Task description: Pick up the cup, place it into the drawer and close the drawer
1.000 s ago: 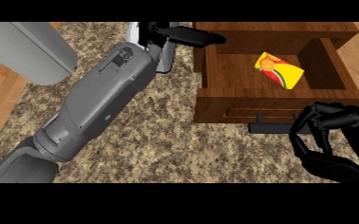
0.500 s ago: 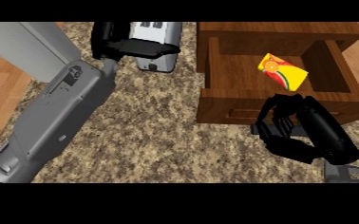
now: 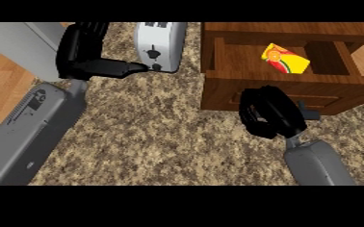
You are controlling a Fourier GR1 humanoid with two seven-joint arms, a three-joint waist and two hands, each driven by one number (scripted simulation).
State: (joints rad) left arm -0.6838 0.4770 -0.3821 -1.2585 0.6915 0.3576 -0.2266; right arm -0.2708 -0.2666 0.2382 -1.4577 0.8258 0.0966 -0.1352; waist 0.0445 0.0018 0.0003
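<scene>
The cup [image 3: 284,59], yellow with an orange and red print, lies tilted inside the open wooden drawer [image 3: 227,96] at the upper right. My right hand [image 3: 270,113] is in front of the drawer's front panel, just left of its dark handle [image 3: 310,114]. Its fingers are bent but relaxed and hold nothing; whether they touch the panel is hidden. My left hand [image 3: 85,60] is at the upper left, away from the drawer, its fingers straight and its thumb pointing right at the toaster.
A silver toaster [image 3: 162,45] stands at the back, left of the drawer. A grey appliance [image 3: 28,43] fills the upper left corner, with wood floor [image 3: 14,84] beyond the counter's left edge. Speckled stone counter [image 3: 163,134] spreads between my arms.
My right hand has come up and left from the lower right edge to the drawer's front. My left arm has swung left, away from the drawer. The cup has stayed in the drawer.
</scene>
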